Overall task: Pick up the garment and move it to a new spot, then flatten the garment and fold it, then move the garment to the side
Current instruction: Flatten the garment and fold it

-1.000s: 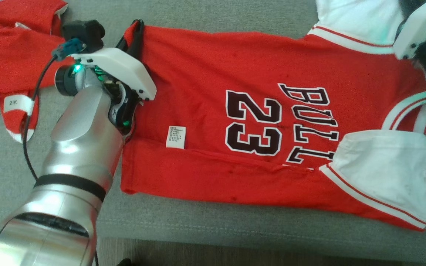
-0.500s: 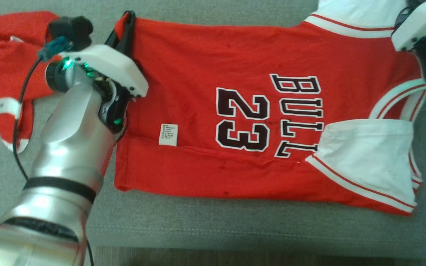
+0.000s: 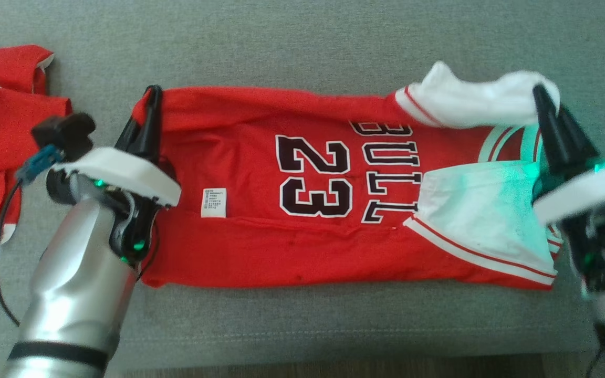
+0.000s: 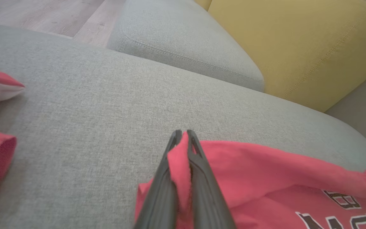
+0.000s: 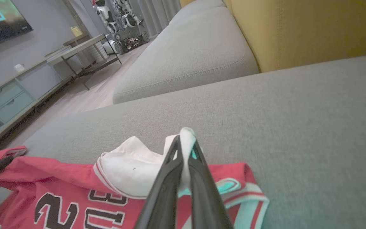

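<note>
Red knit fabric printed with a black-and-white "23", the basketball jersey [image 3: 260,157] lies spread lengthwise across the middle of the grey woven sofa seat [image 3: 302,47], its hem toward the seat's left end and its collar toward the right end. To judge by the crease running below the white care label [image 3: 213,202], the near long side is already turned in over the front. The left hand [image 3: 151,97] is clamped on the far hem corner; the left wrist view shows red cloth pinched between its dark fingers. The right hand [image 3: 542,100] is closed on the far white sleeve [image 3: 465,100], which stands bunched above the seat. Holding both far corners lifts that long edge, slack between the hands, probably so it can be carried toward the seat's front edge as one straight fold. A second red garment [image 3: 3,105] lies crumpled at the seat's left end, apart from the jersey.
</note>
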You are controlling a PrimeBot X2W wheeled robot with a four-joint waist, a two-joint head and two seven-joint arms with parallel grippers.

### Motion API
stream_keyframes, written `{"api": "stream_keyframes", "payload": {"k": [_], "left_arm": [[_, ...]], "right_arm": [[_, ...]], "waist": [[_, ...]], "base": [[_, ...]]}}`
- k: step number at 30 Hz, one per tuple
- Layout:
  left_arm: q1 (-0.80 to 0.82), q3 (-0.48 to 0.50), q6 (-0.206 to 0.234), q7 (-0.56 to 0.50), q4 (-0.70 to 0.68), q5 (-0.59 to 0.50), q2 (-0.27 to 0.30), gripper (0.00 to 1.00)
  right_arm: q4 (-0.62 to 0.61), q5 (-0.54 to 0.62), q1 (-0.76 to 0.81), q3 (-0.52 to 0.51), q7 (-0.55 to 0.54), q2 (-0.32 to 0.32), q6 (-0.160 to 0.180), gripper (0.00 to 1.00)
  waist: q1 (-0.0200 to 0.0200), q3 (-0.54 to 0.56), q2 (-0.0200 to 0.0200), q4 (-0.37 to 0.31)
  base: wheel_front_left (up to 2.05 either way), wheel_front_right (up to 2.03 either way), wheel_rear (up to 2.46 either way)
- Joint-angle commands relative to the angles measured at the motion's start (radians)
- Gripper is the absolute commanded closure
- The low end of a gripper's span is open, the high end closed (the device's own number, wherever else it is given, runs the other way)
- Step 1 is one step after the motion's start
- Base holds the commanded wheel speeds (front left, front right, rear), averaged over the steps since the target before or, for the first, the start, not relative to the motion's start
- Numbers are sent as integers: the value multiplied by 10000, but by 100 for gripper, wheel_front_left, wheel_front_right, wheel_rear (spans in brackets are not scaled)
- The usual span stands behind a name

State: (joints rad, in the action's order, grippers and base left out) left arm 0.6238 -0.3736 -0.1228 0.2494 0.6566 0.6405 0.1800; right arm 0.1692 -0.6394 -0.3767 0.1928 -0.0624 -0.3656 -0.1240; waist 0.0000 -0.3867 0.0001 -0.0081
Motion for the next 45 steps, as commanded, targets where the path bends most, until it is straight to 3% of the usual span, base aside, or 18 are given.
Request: {"api": "stream_keyframes", "payload": {"k": [1, 8, 13, 14, 15, 16, 17, 19, 26, 32, 38, 45], "left_arm": [[-59, 390, 63, 122, -519, 80, 464, 100], [-1754, 646, 628, -287, -2563, 451, 867, 100], [-2579, 613, 967, -663, -3368, 528, 1044, 100], [-2718, 575, 1006, -759, -3444, 545, 1060, 95], [-2850, 535, 1036, -842, -3503, 564, 1068, 68], [-2973, 499, 1095, -888, -3547, 548, 1078, 51], [-3088, 442, 1179, -925, -3567, 478, 1102, 22], [-3301, 375, 1335, -890, -3599, 385, 1086, 0], [-3873, 297, 2225, -167, -3916, -656, 1222, 0], [-4252, 649, 2939, 109, -5215, -1789, 1214, 0], [-4575, 899, 3120, 120, -6345, -2608, 1026, 0], [-5125, 784, 3205, 122, -6593, -2915, 906, 0]], "right_arm": [[-696, 64, 373, -94, -61, 122, -67, 100], [-2960, 643, 3126, -1341, -544, 1484, -67, 100], [-3397, 1151, 4077, -1712, -881, 2100, -67, 100], [-3397, 1234, 4168, -1722, -921, 2204, -67, 100], [-3351, 1298, 4254, -1718, -1011, 2295, -67, 71], [-3307, 1403, 4318, -1717, -1074, 2345, -67, 44], [-3255, 1535, 4375, -1735, -1105, 2378, -67, 0], [-3140, 1815, 4501, -1816, -1122, 2431, -67, 0], [-3244, 3074, 4878, -2084, -583, 2561, -67, 0], [-4026, 4115, 4552, -2335, 333, 2735, -67, 0], [-4305, 4797, 4227, -2093, 603, 2608, -67, 0], [-4184, 5033, 4328, -1975, 623, 2630, -67, 0]], "waist": [[0, -21, -1, -35], [0, -158, -1, -98], [0, -205, -1, -146], [0, -201, -1, -155], [0, -194, -1, -171], [0, -184, -1, -182], [0, -170, -1, -183], [0, -131, -1, -171], [0, 252, -1, -148], [0, 749, -1, -132], [0, 1128, -1, -77], [0, 1531, -1, 51]], "base": [[0, 0, 0], [0, 0, 0], [0, 0, 0], [0, 0, 0], [0, 0, 0], [0, 0, 0], [0, 0, 0], [0, 0, 0], [0, 0, 0], [0, 0, 0], [0, 0, 0], [0, 0, 0]]}}
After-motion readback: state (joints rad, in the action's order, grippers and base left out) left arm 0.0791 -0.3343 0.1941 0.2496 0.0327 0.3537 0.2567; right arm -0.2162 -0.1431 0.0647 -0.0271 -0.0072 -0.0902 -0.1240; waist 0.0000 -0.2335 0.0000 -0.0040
